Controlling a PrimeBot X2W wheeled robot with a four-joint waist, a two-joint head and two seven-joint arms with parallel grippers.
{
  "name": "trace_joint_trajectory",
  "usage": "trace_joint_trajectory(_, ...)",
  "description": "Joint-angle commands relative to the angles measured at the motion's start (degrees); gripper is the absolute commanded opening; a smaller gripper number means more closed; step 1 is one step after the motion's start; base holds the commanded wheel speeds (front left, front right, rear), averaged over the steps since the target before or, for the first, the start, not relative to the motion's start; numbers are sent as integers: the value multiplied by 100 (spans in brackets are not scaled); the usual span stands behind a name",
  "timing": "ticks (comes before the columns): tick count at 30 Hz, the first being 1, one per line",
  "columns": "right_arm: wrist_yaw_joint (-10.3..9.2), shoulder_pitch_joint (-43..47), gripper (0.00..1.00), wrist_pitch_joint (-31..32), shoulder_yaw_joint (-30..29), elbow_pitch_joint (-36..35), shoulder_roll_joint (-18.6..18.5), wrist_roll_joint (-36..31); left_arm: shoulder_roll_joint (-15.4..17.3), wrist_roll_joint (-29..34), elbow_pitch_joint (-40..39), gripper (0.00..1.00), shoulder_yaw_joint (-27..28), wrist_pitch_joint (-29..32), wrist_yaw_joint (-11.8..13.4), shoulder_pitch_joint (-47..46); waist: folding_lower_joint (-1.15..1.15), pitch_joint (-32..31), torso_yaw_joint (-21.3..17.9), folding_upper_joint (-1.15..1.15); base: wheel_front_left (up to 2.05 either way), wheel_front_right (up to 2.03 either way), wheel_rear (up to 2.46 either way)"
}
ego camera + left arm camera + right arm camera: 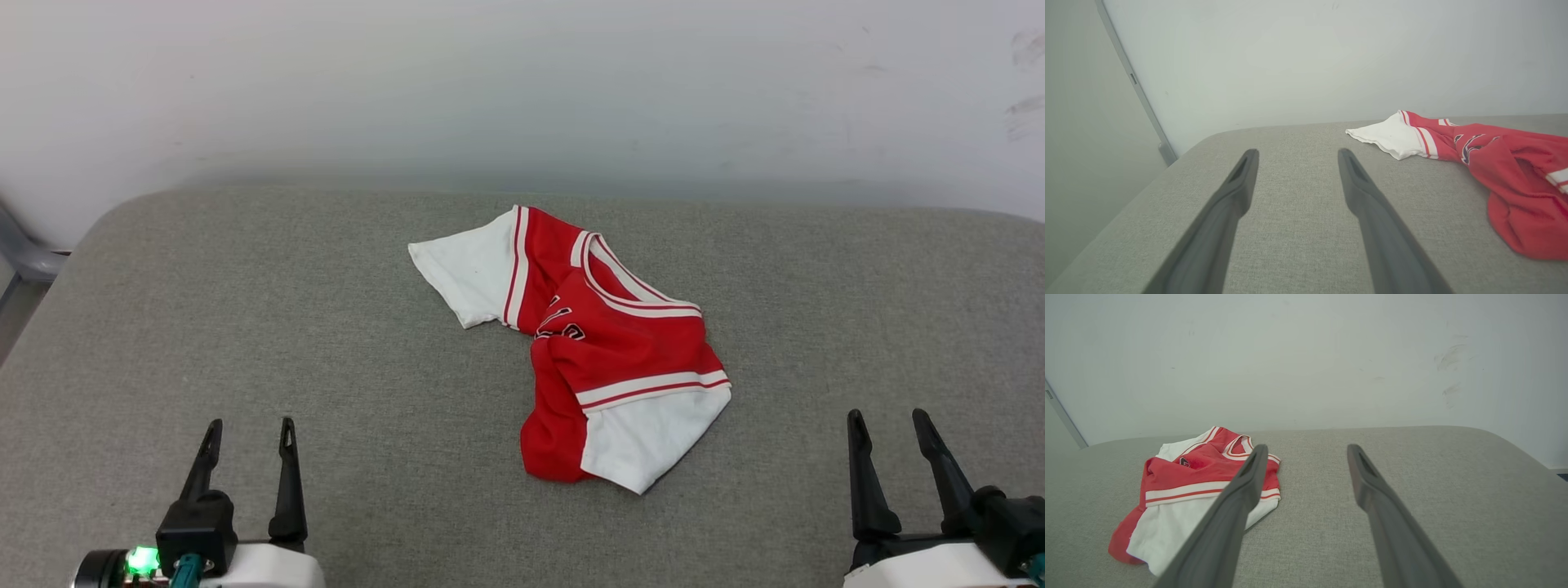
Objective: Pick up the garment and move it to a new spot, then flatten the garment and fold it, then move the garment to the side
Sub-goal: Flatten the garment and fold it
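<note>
— So, where is the garment [608, 347] seen?
— Crumpled at the middle of the grey cushion [286, 310].
— And the jaws?
— Left gripper [251, 426] and right gripper [887, 416] are held spread, empty, well apart from it.

Red garment [620, 343] with white sleeves, striped trim, on grey cushion [326, 343]

Red jersey-style T-shirt with white short sleeves [629, 347] lies crumpled near the centre of the grey fabric-covered desk [245, 310]. One sleeve is spread toward 10 o'clock, the other toward 5 o'clock. Part of the dark chest lettering is visible. Left pincer [251, 425] at 7 o'clock and right pincer [888, 415] at 4 o'clock both have their fingers parted, hold nothing, and sit well apart from the T-shirt. Pale wall [522, 82] at 12 o'clock.
</note>
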Motion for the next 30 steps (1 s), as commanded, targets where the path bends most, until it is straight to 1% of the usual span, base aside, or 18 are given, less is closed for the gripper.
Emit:
trace_joint_trajectory(1, -4, -20, 100, -12, 4, -25, 12, 21, 0, 28, -3, 100, 40, -15, -59, -142, 0, 8, -11, 0, 0, 0, 0)
trace_joint_trajectory(5, -4, -100, 100, -12, 27, -66, 12, -15, 134, 48, 10, 100, 154, -15, -319, -562, 0, 101, -47, 0, 0, 0, 0)
trace_joint_trajectory(10, -4, -291, 100, -12, 118, -188, 12, -160, 407, -25, 135, 100, 266, -15, -762, -1468, 0, 349, -163, 0, 0, 0, 0)
trace_joint_trajectory(12, -4, -386, 100, -12, 162, -244, 12, -187, 542, -99, 300, 100, 296, -15, -979, -1932, 0, 510, -237, 0, 0, 0, 0)
trace_joint_trajectory(15, -4, -566, 100, -12, 217, -348, 12, -254, 810, -164, 715, 100, 224, -15, -1219, -2694, 0, 799, -357, 0, 0, 0, 0)
trace_joint_trajectory(17, -4, -712, 100, -12, 258, -430, 12, -297, 1023, -86, 979, 100, 63, 13, -1301, -3205, 0, 1020, -444, 0, 0, 0, 0)
trace_joint_trajectory(19, -4, -836, 100, -12, 274, -505, 12, -315, 1131, -232, 1237, 100, -83, 154, -1365, -3731, 0, 1244, -531, 0, 0, 0, 0)
trace_joint_trajectory(22, -4, -1026, 100, -12, 301, -650, 12, -343, 1359, -561, 1566, 100, -377, 673, -1405, -4514, 0, 1573, -665, 0, 0, 0, 0)
trace_joint_trajectory(25, -5, -1166, 100, -12, 305, -774, 11, -353, 1652, -1144, 1808, 100, -1024, 1398, -1409, -5127, 0, 1859, -796, 0, 0, 0, 0)
trace_joint_trajectory(27, -5, -1254, 100, -12, 335, -853, 12, -348, 1918, -1624, 1971, 100, -1318, 1988, -1407, -5548, 0, 2053, -888, 0, 0, 0, 0)
trace_joint_trajectory(30, -5, -1364, 100, -12, 340, -938, 12, -352, 2162, -2290, 2253, 100, -1802, 2934, -1409, -6011, 0, 2275, -999, 0, 0, 0, 0)
